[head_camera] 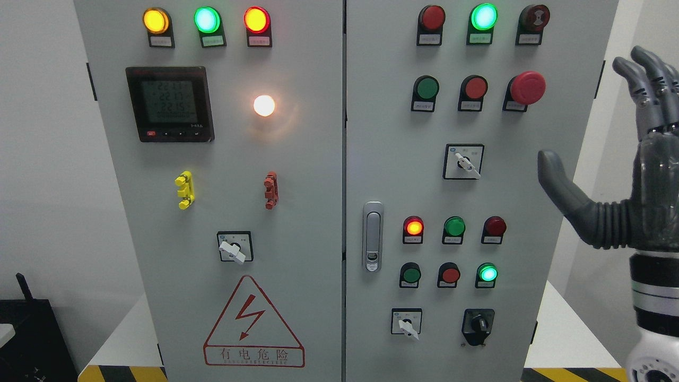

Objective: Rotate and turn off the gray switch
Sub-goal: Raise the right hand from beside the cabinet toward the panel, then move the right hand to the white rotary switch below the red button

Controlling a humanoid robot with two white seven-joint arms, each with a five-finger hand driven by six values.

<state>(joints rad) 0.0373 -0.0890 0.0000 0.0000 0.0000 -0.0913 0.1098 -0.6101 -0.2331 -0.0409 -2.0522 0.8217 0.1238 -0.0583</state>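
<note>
Three light grey rotary switches sit on the grey cabinet. One is on the left door (pixel 234 248), one is mid-height on the right door (pixel 466 163), and one is low on the right door (pixel 407 324). All three levers point down and to the right. A black rotary switch (pixel 478 323) is beside the low one. My right hand (pixel 589 119) is raised at the right edge, palm toward the cabinet. Its fingers (pixel 648 69) are spread and its thumb (pixel 554 178) sticks out left, holding nothing. It hangs right of the mid-height switch, apart from the panel. The left hand is out of view.
Lit and unlit indicator lamps and push buttons fill the doors, with a red mushroom stop button (pixel 526 87) near the hand. A meter display (pixel 170 103), a door latch (pixel 373 236) and a high-voltage warning sign (pixel 253 324) are also on the doors. Hazard tape (pixel 119 373) marks the floor.
</note>
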